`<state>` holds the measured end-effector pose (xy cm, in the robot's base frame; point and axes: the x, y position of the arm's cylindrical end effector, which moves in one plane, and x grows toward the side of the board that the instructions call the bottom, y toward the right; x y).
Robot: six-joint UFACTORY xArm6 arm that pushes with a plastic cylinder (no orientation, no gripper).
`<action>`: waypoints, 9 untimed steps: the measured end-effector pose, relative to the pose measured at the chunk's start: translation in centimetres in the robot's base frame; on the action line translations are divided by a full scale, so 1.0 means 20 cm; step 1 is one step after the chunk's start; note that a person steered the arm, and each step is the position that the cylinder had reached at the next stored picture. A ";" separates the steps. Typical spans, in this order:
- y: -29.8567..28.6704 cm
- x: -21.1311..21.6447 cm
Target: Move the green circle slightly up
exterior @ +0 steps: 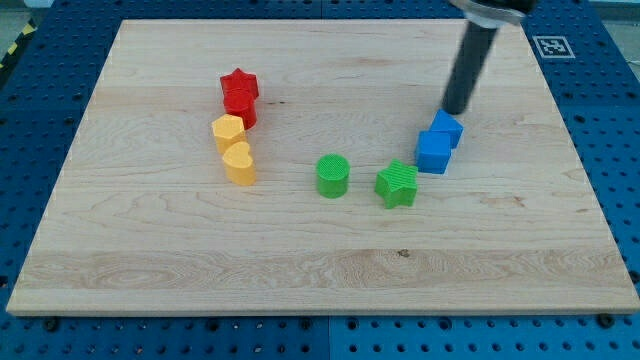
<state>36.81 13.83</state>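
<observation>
the light wooden bench [200,260] lies on a blue perforated base [610,150], and its strip nearest the view's bottom is bare grain.

going up from there, the green star-shaped plastic block [397,184] sits right of the middle, and just to its left, a little apart from it, stands the green circle, a short plastic cylinder [332,175], close to the centre of the bench. at about the same depth on the view's left is the yellow heart-shaped plastic block [239,163], touching the yellow hexagon-like plastic block [227,132] above it.

further up on the right, two blue plastic blocks press together: a blue cube [434,152] and, behind it, a blue block [447,128] whose exact shape i cannot make out. on the left, the red star-shaped plastic block [240,85] sits at the back of the column, touching another red plastic block [241,108] directly in front of it.

my tip [457,110] is down at the bench just above the rear blue block, well apart from the green circle. there is no tool on this arm, only the dark rod [472,60], so it grasps nothing.
</observation>
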 end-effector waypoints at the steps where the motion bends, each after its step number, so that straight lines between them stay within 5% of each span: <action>1: -0.34 0.04; 4: -0.32 0.30; 9: -0.01 0.41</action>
